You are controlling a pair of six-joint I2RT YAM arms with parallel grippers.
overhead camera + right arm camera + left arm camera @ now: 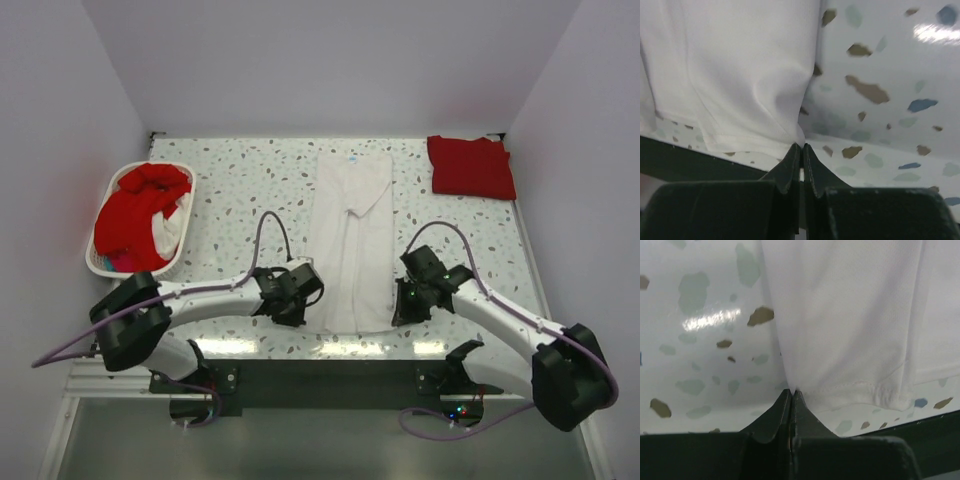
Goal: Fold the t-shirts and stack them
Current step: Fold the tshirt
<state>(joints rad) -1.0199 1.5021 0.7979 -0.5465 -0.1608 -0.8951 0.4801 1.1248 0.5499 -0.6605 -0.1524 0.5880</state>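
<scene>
A white t-shirt (350,235) lies lengthwise down the middle of the speckled table, sides folded in, neck label at the far end. My left gripper (306,300) is shut on the shirt's near left hem corner; in the left wrist view the gripper (792,391) pinches the white cloth (850,325). My right gripper (397,305) is shut on the near right hem corner, and the right wrist view shows the gripper (802,146) pinching the cloth (740,75). A folded red t-shirt (470,166) lies at the far right. More red t-shirts (135,215) are heaped in the basket.
A white oval basket (100,262) stands at the left edge of the table, holding red and white cloth. The table's near edge (330,350) runs just under both grippers. Walls close in the table on three sides.
</scene>
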